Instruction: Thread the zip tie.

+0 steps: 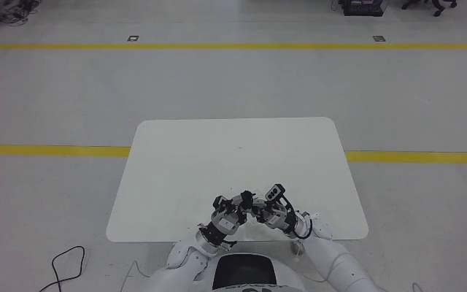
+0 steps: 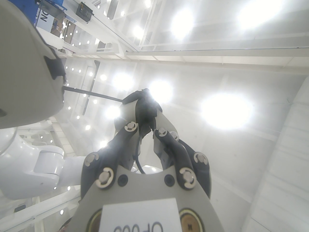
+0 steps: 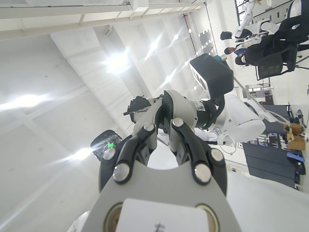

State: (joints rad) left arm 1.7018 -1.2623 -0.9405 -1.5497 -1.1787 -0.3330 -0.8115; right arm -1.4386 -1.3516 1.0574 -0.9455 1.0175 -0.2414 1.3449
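Both grippers meet just above the front edge of the white table (image 1: 233, 153). The zip tie (image 2: 96, 94) is a thin black strap. My left gripper (image 2: 142, 97) is shut on one part of it, and a loop of strap hangs down between its fingers. The strap also sticks out sideways from the meeting fingertips. From the right wrist, my right gripper (image 3: 159, 105) is shut, with the left gripper (image 3: 137, 105) just beyond its tips and a short piece of zip tie (image 3: 128, 113) sticking out. From above, the left gripper (image 1: 244, 201) and right gripper (image 1: 257, 210) almost touch.
The table top stretches bare beyond the grippers. Yellow floor lines (image 1: 66, 150) run behind and beside the table. A black cable (image 1: 66, 263) lies on the floor at the near left.
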